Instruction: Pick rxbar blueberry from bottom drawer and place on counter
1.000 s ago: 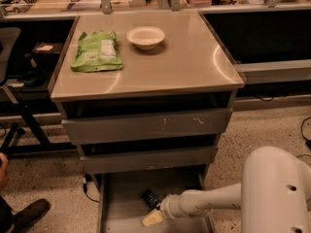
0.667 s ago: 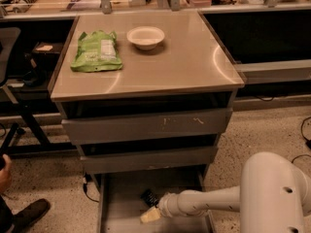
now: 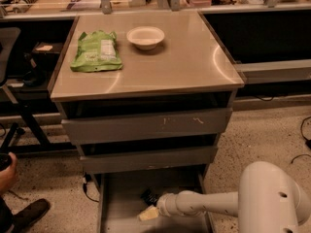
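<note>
The bottom drawer (image 3: 121, 205) is pulled open below the two scuffed grey drawer fronts, its flat grey floor showing. The rxbar blueberry (image 3: 149, 196), a small dark wrapper, lies on the drawer floor toward the back, partly hidden by my arm. My gripper (image 3: 148, 213) reaches into the drawer from the right on a white arm, its pale tip low over the floor just in front of the bar. The counter (image 3: 184, 62) is the glossy beige top above.
A green bag (image 3: 95, 51) sits on the counter's back left part, and a white bowl near the back centre. A person's hand (image 3: 6, 166) and shoe (image 3: 29, 212) are at the lower left. My white arm base (image 3: 272, 200) fills the lower right. Cables lie on the speckled floor.
My gripper has shifted slightly left inside the drawer. The bar, bag and bowl have not moved.
</note>
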Available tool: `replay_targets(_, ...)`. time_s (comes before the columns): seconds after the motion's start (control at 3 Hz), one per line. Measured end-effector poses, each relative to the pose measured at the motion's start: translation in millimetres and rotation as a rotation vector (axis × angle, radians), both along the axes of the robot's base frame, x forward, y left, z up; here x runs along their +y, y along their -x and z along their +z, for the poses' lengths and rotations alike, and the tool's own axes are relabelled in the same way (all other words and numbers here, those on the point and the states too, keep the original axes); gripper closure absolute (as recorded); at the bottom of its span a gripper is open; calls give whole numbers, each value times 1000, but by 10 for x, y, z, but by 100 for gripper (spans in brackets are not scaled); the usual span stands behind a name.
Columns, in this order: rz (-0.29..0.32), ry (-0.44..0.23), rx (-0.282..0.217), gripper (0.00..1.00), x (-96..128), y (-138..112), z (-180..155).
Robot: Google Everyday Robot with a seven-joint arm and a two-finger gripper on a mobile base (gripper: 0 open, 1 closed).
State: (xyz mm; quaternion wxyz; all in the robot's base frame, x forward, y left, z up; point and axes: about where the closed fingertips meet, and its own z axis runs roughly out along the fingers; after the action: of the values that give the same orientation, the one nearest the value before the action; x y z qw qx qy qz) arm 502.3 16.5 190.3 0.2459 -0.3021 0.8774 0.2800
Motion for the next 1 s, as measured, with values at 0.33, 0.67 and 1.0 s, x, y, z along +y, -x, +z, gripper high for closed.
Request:
replay_targets(0.33, 1, -4, -3, 0, 38, -92, -141)
replay_targets(0.67, 1, -10, -6, 0, 60, -164, -246)
replay_targets(1.0, -7, -33, -8, 0, 125, -398, -620)
